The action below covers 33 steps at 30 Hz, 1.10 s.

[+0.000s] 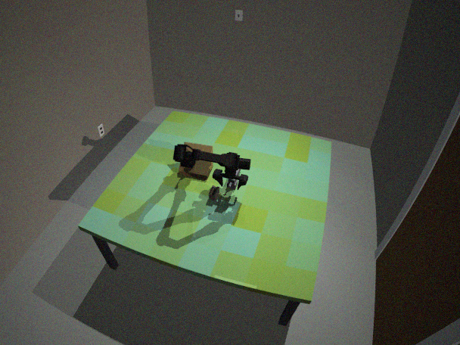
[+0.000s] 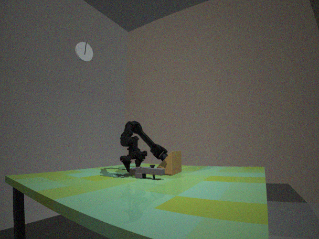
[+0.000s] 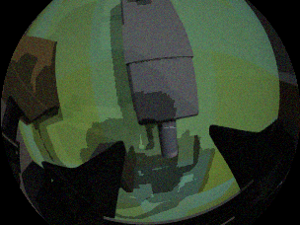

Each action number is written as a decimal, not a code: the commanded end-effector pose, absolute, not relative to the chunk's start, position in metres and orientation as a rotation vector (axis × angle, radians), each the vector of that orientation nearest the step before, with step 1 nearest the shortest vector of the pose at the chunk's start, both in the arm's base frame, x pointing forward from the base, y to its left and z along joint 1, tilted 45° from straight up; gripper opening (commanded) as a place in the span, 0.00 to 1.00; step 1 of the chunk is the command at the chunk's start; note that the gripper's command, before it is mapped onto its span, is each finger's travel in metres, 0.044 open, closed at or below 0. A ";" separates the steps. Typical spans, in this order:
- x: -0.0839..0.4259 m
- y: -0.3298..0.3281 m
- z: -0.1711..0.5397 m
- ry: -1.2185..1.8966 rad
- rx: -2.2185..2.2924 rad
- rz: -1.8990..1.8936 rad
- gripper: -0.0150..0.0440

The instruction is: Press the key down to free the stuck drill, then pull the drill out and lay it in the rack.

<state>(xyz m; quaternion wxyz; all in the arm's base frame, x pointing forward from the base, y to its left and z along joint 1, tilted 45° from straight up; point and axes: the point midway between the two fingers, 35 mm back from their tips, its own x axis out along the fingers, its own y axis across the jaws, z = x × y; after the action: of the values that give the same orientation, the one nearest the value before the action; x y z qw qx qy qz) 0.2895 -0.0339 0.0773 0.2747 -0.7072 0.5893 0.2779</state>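
A long grey holder (image 2: 155, 171) (image 3: 160, 44) lies low over the table. The key's dark head (image 2: 152, 166) stands on its top and is cut off at the top edge of the wrist view. The drill's pale round end (image 3: 169, 138) sticks out of the holder's near end; the rest of it is hidden. My gripper (image 1: 231, 186) (image 2: 133, 169) (image 3: 168, 135) is open and empty, with its fingers on either side of the drill's end, apart from it. A small brown-grey block (image 1: 214, 193) stands close beside one finger; whether it is the rack is unclear.
A wooden block (image 1: 198, 166) (image 2: 176, 162) (image 3: 37, 69) with a sloping face stands beside the holder, close to the arm's dark elbow side in the top view. The patchwork table (image 1: 272, 257) (image 2: 183, 223) carries the arm's shadows.
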 end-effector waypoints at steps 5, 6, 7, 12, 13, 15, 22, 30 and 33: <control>0.289 -0.042 0.065 1.594 -1.904 0.751 1.00; 0.289 -0.043 0.064 1.594 -1.904 0.751 1.00; 0.289 -0.044 0.062 1.594 -1.905 0.751 1.00; 0.290 -0.042 0.063 1.587 -1.902 0.747 0.96; 0.290 -0.042 0.063 1.587 -1.902 0.747 0.91; 0.290 -0.042 0.063 1.587 -1.902 0.747 0.82; 0.290 -0.042 0.063 1.587 -1.902 0.747 0.51; 0.290 -0.042 0.063 1.587 -1.902 0.747 0.29; 0.290 -0.042 0.063 1.587 -1.902 0.747 0.25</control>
<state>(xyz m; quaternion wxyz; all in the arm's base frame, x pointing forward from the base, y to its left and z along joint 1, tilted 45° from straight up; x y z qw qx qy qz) 0.2895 -0.0422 0.0632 0.2714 -0.7070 0.5902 0.2796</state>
